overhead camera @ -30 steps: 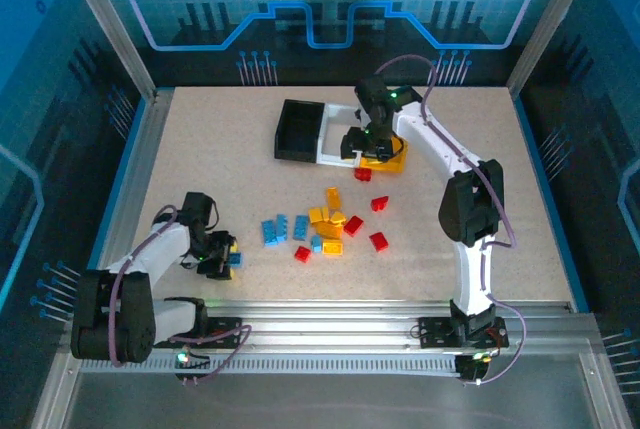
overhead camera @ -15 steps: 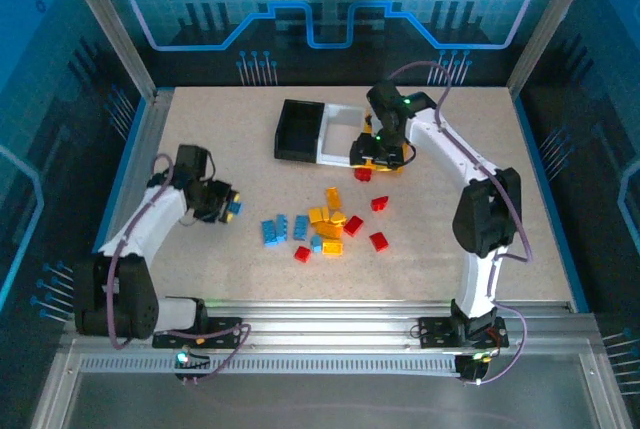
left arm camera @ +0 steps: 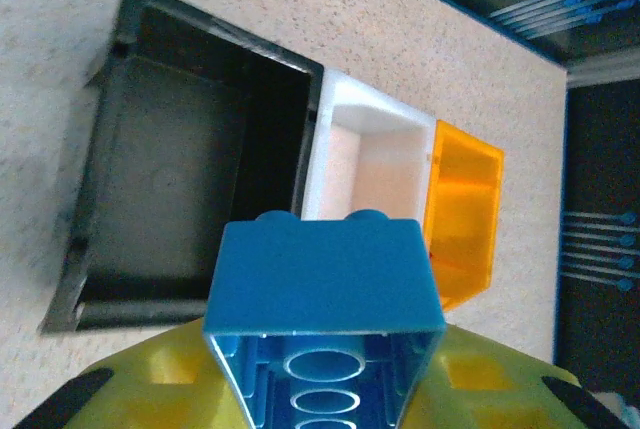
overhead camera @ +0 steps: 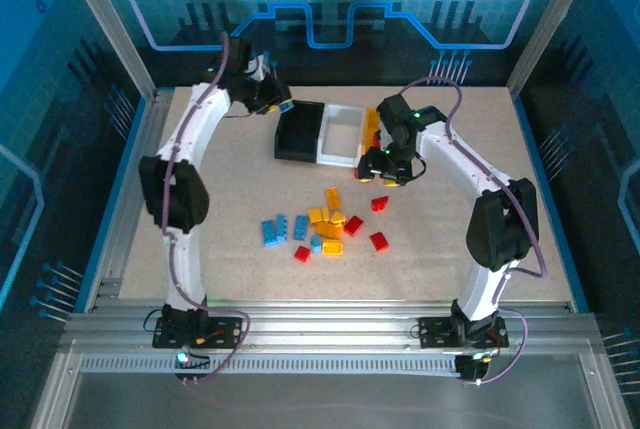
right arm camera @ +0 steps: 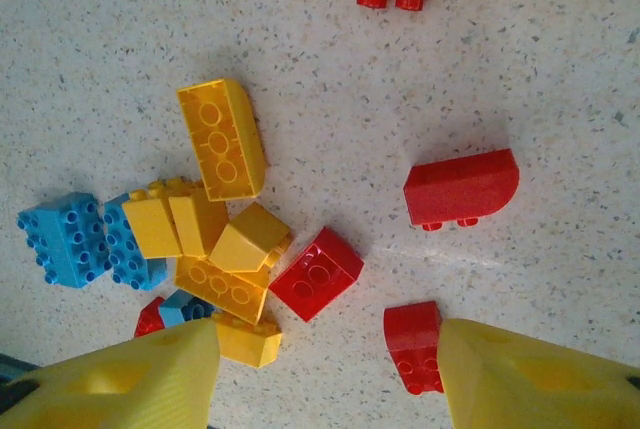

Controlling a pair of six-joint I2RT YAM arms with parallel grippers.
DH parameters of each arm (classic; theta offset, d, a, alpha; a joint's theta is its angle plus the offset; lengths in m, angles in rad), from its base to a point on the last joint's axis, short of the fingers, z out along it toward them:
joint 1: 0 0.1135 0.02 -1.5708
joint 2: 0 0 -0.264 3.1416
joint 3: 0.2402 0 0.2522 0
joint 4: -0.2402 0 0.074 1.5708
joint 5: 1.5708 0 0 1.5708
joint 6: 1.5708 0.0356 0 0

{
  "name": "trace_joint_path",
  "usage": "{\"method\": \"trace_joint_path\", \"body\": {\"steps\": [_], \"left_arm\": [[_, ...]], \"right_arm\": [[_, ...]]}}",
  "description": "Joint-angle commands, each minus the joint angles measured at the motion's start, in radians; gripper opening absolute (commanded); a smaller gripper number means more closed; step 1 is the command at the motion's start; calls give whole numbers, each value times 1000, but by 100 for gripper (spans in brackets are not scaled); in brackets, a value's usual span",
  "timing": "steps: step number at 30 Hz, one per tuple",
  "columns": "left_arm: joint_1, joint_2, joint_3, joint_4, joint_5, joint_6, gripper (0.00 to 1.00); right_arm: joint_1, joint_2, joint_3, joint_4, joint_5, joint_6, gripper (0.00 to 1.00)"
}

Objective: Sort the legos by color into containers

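Note:
My left gripper point(overhead camera: 274, 101) hangs at the back, just left of the black bin point(overhead camera: 298, 133), shut on a blue lego point(left arm camera: 325, 284) held above that bin's near wall point(left arm camera: 150, 314). The white bin point(left arm camera: 372, 154) and the yellow-orange bin point(left arm camera: 462, 211) continue the row. My right gripper point(overhead camera: 388, 167) is open in front of the yellow-orange bin point(overhead camera: 371, 127), with nothing between its fingers point(right arm camera: 130, 379). Below it lie a red lego point(right arm camera: 317, 274), another red one point(right arm camera: 412, 344) by the right finger, yellow legos point(right arm camera: 222, 137) and blue legos point(right arm camera: 75, 239).
The loose pile point(overhead camera: 322, 227) sits mid-table, with red bricks point(overhead camera: 380, 203) scattered to its right and blue bricks point(overhead camera: 275, 230) on its left. A metal frame and rails border the table. Bare tabletop lies at the left and right.
The left arm swung from the table's front left to the back beside the black bin, carrying the blue lego. The right gripper moved off the yellow-orange bin toward the pile.

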Motion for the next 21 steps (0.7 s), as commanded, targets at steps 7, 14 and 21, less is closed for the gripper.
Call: {"method": "trace_joint_path", "body": {"steps": [7, 14, 21], "left_arm": [[-60, 200, 175, -161, -7, 72, 33], [-81, 239, 198, -176, -38, 57, 48], [-81, 218, 199, -181, -25, 28, 59]], "right_arm": [[20, -37, -24, -53, -9, -47, 61], [83, 29, 28, -47, -9, -53, 62], [149, 172, 157, -67, 11, -78, 62]]}}
